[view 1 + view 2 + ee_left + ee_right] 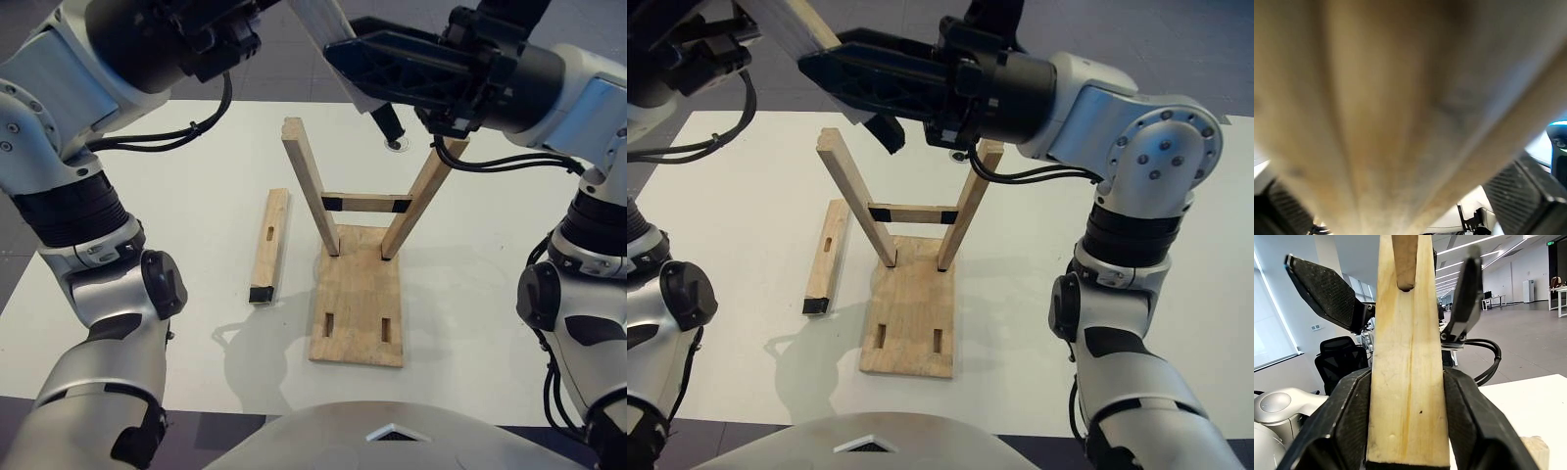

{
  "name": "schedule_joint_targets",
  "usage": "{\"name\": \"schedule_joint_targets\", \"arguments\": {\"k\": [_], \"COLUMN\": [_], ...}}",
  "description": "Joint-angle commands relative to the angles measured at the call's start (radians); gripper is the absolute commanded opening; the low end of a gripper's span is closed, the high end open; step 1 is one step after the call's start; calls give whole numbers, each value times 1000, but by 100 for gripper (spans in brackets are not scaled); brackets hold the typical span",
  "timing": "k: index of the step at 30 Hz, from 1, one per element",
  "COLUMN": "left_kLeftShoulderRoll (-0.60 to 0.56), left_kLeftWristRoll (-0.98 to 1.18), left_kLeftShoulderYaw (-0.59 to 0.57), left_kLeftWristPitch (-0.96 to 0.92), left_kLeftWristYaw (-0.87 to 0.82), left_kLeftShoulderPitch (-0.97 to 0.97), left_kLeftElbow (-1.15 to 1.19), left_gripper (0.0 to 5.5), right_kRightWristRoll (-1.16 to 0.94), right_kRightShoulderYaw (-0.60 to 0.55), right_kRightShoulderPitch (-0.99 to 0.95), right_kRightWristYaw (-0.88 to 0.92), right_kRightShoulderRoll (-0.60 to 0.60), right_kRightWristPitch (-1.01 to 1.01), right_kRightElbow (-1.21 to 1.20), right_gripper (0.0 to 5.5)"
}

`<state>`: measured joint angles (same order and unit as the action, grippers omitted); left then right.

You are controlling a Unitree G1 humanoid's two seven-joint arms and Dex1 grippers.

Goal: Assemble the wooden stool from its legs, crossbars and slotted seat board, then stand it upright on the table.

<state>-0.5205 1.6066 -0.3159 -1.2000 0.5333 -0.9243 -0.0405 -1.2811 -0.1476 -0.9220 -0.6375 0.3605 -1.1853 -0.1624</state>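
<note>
Overhead, the right tool (1406, 382) is clenched on a wooden piece (1405, 342), held in the air above the far side of the counter (157, 196). The left tool (1400, 196) sits at the same piece; whether it grips it I cannot tell. Below, the seat board (358, 294) lies flat on the counter. Two legs (311, 186) stand in its far slots, leaning apart and joined by a crossbar (364, 204). The two near slots (330, 325) are open. A loose leg (269, 245) lies just beside the board on its left.
</note>
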Motion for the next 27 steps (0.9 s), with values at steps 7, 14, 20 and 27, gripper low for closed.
{"name": "schedule_joint_targets", "arguments": {"k": [7, 14, 20, 27], "left_kLeftShoulderRoll": [-51, -61, -79, -93], "left_kLeftWristRoll": [26, 32, 46, 61], "left_kLeftShoulderYaw": [16, 24, 22, 16], "left_kLeftWristPitch": [10, 22, 20, 34], "left_kLeftWristYaw": [5, 12, 30, 29], "left_kLeftShoulderPitch": [48, 52, 61, 86], "left_kLeftElbow": [-26, -24, -32, -47], "left_gripper": [304, 235, 234, 213], "right_kRightWristRoll": [-36, -50, -68, -61], "right_kRightShoulderYaw": [3, 0, -21, -20], "right_kRightShoulderPitch": [6, 2, -2, -8], "right_kRightWristYaw": [24, 40, 51, 74], "right_kRightShoulderRoll": [7, 13, 31, 71], "right_kRightWristPitch": [3, 6, 7, -14], "right_kRightElbow": [-12, -4, 15, 32], "right_gripper": [203, 203, 203, 317]}}
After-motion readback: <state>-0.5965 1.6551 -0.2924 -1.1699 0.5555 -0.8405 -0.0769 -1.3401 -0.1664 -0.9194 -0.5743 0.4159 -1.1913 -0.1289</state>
